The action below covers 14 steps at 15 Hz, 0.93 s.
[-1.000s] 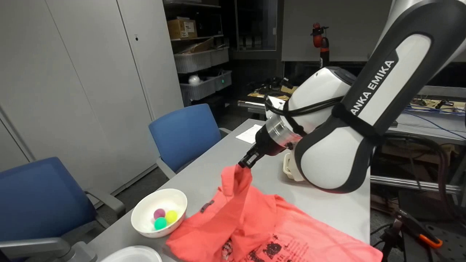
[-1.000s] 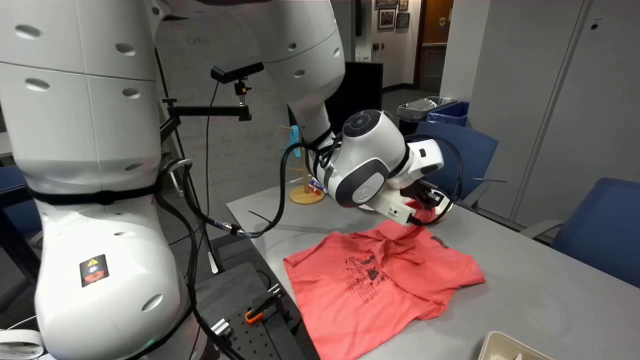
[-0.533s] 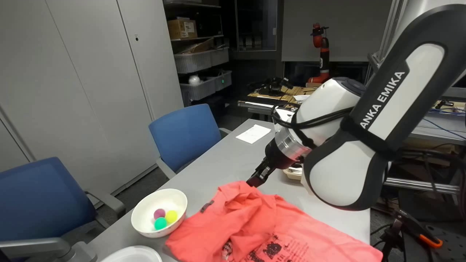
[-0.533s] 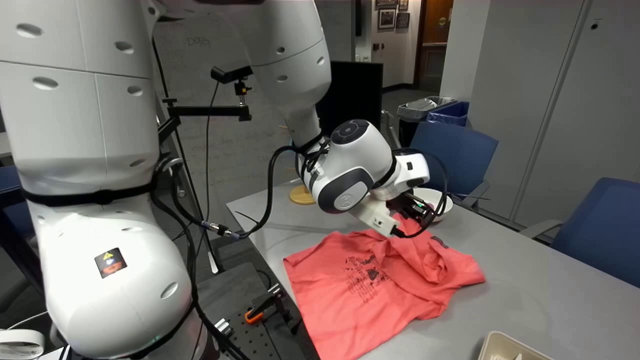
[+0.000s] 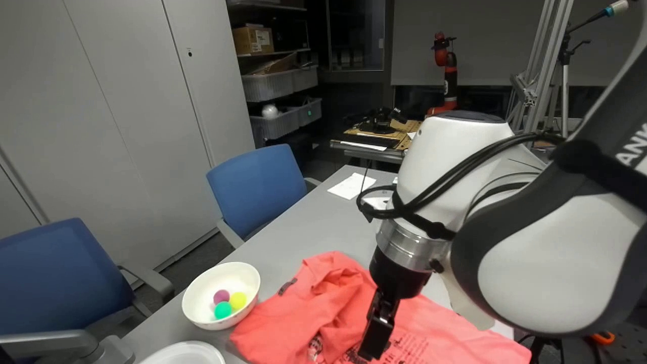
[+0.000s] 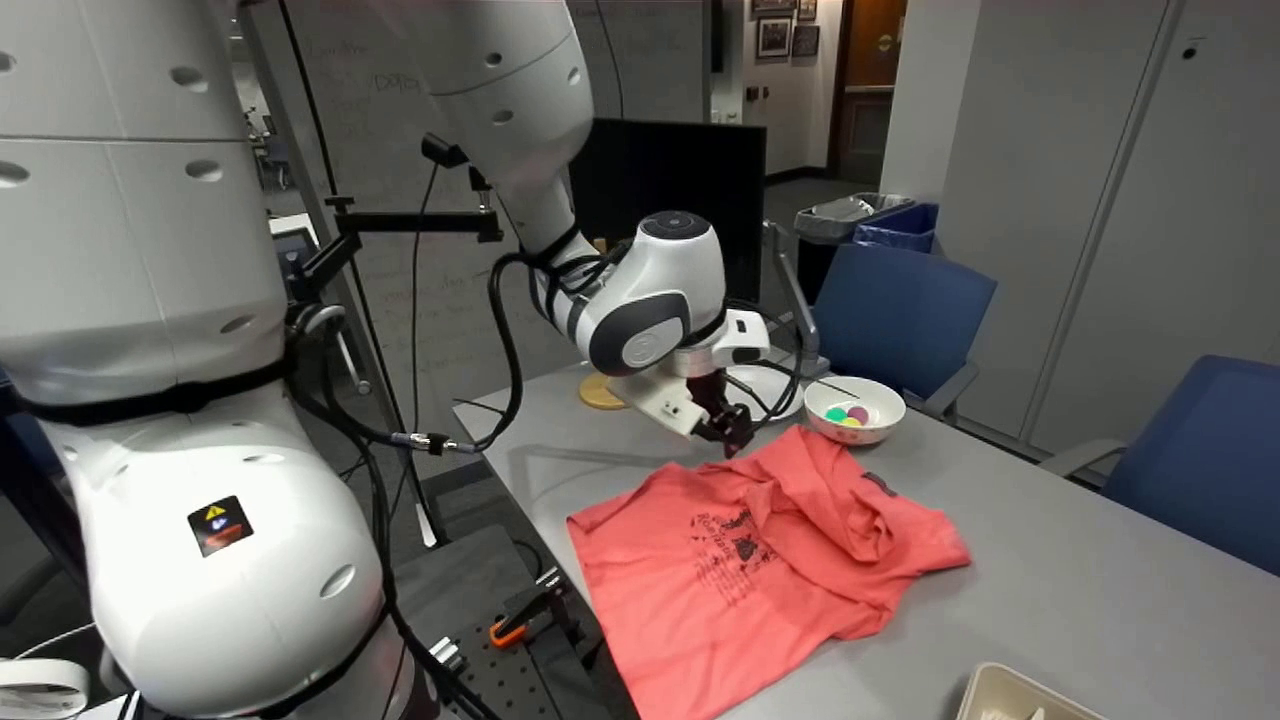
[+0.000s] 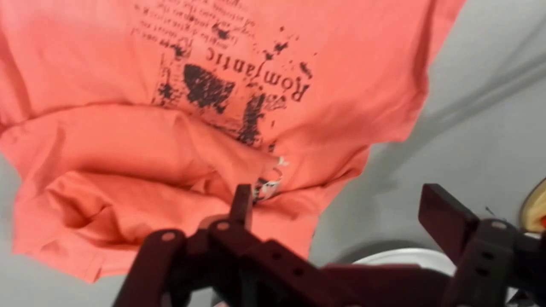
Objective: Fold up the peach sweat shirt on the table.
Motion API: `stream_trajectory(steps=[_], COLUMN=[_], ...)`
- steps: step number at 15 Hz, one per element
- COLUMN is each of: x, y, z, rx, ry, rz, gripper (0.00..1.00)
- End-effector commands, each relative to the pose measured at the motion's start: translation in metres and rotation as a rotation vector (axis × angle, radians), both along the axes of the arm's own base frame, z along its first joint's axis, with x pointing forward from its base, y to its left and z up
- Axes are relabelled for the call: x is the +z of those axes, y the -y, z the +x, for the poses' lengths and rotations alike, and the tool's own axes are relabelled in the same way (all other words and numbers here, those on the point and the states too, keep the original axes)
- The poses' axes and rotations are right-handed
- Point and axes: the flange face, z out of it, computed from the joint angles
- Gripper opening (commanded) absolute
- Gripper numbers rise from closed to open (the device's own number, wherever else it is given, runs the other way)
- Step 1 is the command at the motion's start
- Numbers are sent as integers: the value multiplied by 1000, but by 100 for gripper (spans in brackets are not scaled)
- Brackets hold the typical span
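Lifted part of peach sweat shirt (image 6: pixel 680 620) now dropped, bunched on table (image 6: pixel 1100 560), lower centre in both exterior views. Gripper (image 7: pixel 337 192) swings away, jaws well apart, height hard to judge. Probably one rough fold down, more left.

Robot arm (image 5: pixel 525 237) of smooth white, rounded shells (image 6: pixel 230 630) with dark grey panels (image 5: pixel 488 232). Just above its silver wrist ring (image 5: pixel 410 246), black cables (image 5: pixel 457 174) loop; below the ring, a black gripper (image 7: pixel 337 204) with round pins (image 7: pixel 168 236). Well apart from the ring: partial white lettering (image 5: pixel 632 149), "ANK", and a yellow-triangle sticker (image 6: pixel 220 525).
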Motion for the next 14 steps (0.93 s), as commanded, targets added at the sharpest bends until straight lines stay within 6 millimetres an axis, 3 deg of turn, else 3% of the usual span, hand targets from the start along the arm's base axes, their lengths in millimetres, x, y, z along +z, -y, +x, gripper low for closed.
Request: stream_trajectory(steps=[1,2,7,8,14], x=[12,11,-17,-9,-19], y=[-16,-21,-36,-34,-36], z=[-35,-41,-37,-43,-41], rx=[30,44,121,92,107], ry=[-126,-147,-223,-199,-215], rz=[33,39,129,86,104], gripper=[100,100,100,100,100])
